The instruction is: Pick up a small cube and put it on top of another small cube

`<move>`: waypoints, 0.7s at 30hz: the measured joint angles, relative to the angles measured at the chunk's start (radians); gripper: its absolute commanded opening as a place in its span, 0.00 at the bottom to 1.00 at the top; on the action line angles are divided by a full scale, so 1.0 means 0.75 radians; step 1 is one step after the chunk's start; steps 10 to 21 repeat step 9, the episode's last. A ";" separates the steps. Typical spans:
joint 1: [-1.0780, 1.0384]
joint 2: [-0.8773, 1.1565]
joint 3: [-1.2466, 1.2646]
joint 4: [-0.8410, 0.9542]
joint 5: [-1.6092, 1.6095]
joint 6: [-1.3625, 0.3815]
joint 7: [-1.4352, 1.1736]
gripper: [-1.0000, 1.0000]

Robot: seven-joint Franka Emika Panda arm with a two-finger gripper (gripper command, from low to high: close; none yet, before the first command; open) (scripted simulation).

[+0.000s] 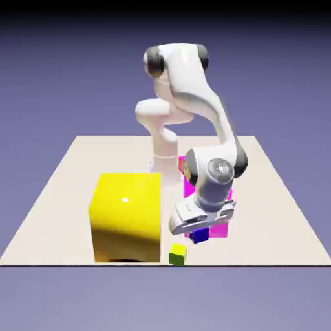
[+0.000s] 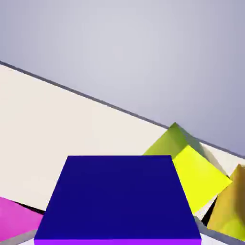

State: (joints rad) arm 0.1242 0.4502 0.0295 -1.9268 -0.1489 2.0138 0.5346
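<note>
**A:** Exterior view first: your gripper (image 1: 199,227) hangs low over the table (image 1: 58,187), just in front of the magenta block (image 1: 191,187), and the purple-blue cube (image 1: 200,235) shows right beneath it; you can't see the fingertips themselves from here, so check the other camera.

**B:** And what does the hand view give you?

**A:** Your purple-blue cube (image 2: 118,201) fills the bottom of the picture, right where the fingers would show, large enough to hide them; the claw reads as clenched on it, which is why the cube sits so big and square to the lens.

**B:** Where's the target?

**A:** Your olive cube (image 1: 178,254) rests on the table near the front edge, just beside the big yellow block (image 1: 127,216) and a little toward the exterior view's left of the held cube; in the hand view the olive cube (image 2: 191,167) lies just beyond and to one side, so you're close but not yet over it.

**B:** Any concern?

**A:** I'd judge the yellow block crowds the approach; you'll want the cube lifted clear and squared up above the olive one before letting go.
</note>
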 measured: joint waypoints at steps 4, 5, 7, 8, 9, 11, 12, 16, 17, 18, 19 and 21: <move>-0.012 0.056 -0.023 -0.051 -0.031 0.106 -0.044 0.00; -0.015 0.088 -0.027 -0.077 -0.038 0.164 -0.039 0.00; -0.016 0.105 -0.030 -0.092 -0.046 0.196 -0.033 1.00; -0.016 0.105 -0.030 -0.092 -0.046 0.196 -0.033 1.00; -0.014 0.074 -0.026 -0.065 -0.040 0.138 -0.039 1.00; -0.014 0.074 -0.026 -0.065 -0.040 0.138 -0.039 1.00; -0.014 0.074 -0.026 -0.065 -0.040 0.138 -0.039 1.00; -0.014 0.074 -0.026 -0.065 -0.040 0.138 -0.039 1.00; -0.014 0.074 -0.026 -0.065 -0.040 0.138 -0.039 1.00; -0.014 0.074 -0.026 -0.065 -0.040 0.138 -0.039 1.00; -0.014 0.074 -0.026 -0.065 -0.040 0.138 -0.039 1.00; -0.014 0.074 -0.026 -0.065 -0.040 0.138 -0.039 1.00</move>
